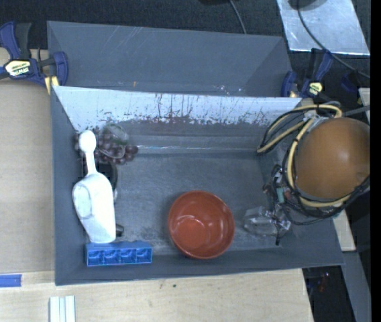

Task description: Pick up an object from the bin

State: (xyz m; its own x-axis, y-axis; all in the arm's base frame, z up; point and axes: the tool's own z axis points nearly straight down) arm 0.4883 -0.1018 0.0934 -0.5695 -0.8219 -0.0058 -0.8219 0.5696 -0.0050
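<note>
My gripper is low in the bin's right front part, just under the arm's wrist. A round red bowl stands upright directly to its left, a small gap away from it. Nothing shows in the gripper's grasp.
Along the bin's left wall lies a white scoop with its handle pointing to the back, over a dark thing. A blue studded brick lies at the front left corner. A dark purple grape-like cluster sits at the back left.
</note>
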